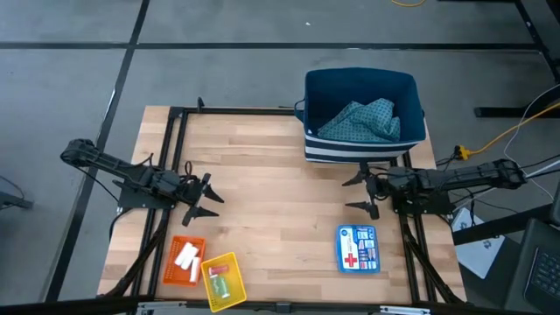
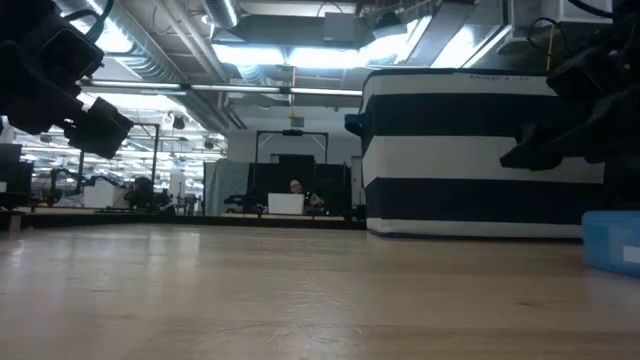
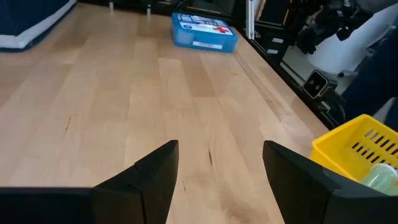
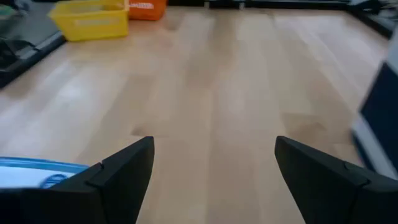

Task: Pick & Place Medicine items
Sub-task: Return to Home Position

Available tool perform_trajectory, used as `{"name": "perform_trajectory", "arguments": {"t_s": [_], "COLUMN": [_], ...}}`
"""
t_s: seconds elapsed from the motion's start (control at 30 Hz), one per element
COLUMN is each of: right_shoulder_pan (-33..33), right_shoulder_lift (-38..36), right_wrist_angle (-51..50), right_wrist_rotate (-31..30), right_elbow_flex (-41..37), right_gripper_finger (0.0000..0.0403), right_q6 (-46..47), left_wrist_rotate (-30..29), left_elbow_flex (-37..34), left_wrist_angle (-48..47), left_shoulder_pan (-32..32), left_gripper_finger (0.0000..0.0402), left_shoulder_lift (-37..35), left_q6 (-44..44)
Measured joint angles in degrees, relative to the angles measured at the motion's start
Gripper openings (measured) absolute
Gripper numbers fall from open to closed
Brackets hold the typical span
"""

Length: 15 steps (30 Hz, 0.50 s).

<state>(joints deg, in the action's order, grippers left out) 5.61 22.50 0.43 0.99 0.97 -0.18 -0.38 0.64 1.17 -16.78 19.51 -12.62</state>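
The medicine items lie in two small baskets at the table's near left. White tubes rest in an orange basket. A light-green piece lies in a yellow basket, also seen in the left wrist view. A thin pinkish-red stick lies in the yellow basket too. My left gripper hovers open at the table's left side, above and beyond the baskets. My right gripper hovers open at the right side, near the striped bin.
A dark blue bin with a white-striped wall stands at the far right and holds a blue patterned cloth. A blue first-aid box lies flat at the near right. The bare wood between the grippers is free.
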Motion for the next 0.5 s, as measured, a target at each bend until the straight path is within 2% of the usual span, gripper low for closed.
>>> {"name": "perform_trajectory", "arguments": {"t_s": [0.27, 0.43, 0.5], "right_shoulder_pan": [0.01, 0.02, 0.32], "right_shoulder_lift": [-0.13, -0.18, -3.14], "right_wrist_angle": [1.98, 2.58, 2.03], "right_wrist_rotate": [11.60, 15.53, 15.80], "right_elbow_flex": [0.00, 0.02, -0.04], "right_gripper_finger": [0.0334, 0.0334, 0.0334], "right_q6": [0.76, 0.55, 3.42], "left_wrist_rotate": [0.00, 0.00, 0.00], "left_elbow_flex": [-0.02, -0.02, -0.02], "left_wrist_angle": [0.38, 0.54, 0.58], "left_shoulder_pan": [0.01, 0.00, 0.00], "left_gripper_finger": [0.0229, 0.0232, 0.0233], "left_shoulder_lift": [-0.01, -0.02, 0.00], "left_q6": [-0.13, -0.13, -0.15]}}
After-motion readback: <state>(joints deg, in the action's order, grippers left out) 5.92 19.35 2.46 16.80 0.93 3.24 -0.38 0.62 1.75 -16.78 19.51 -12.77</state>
